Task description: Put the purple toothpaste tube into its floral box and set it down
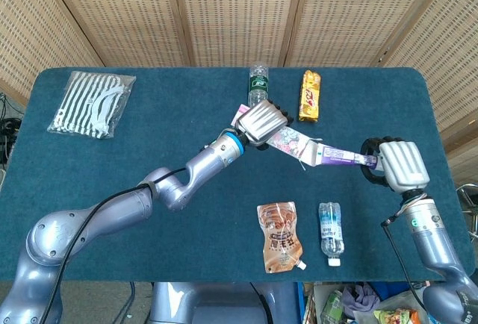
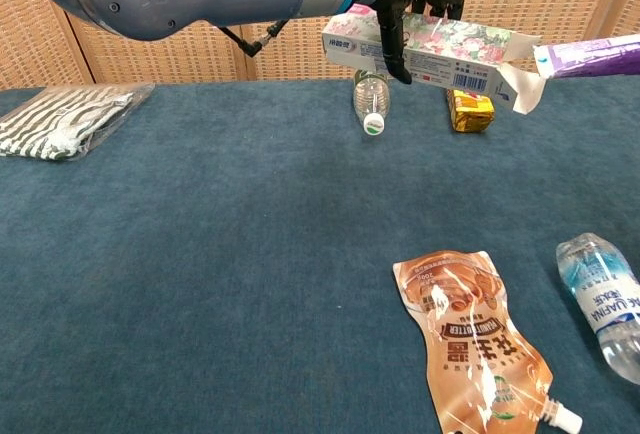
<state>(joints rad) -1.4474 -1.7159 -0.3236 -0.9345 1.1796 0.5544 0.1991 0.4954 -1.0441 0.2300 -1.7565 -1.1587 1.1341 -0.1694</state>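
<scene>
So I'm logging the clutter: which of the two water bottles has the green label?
The far bottle, lying by the table's back edge beside the gold snack bar. The near bottle, next to the brown pouch, has a blue label.

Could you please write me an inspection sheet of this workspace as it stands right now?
Surface: blue table, cloth-covered.
Job's things: floral box held in the air, end flap open; purple toothpaste tube level with that opening, not yet inside.
Clutter: striped packet, two water bottles, gold snack bar, brown spout pouch.
Hands: left hand grips the box; right hand holds the tube's far end.
Cables: black cable along the left arm; another by the right forearm.
Surroundings: woven wall panels; bags below the table's near edge.
</scene>
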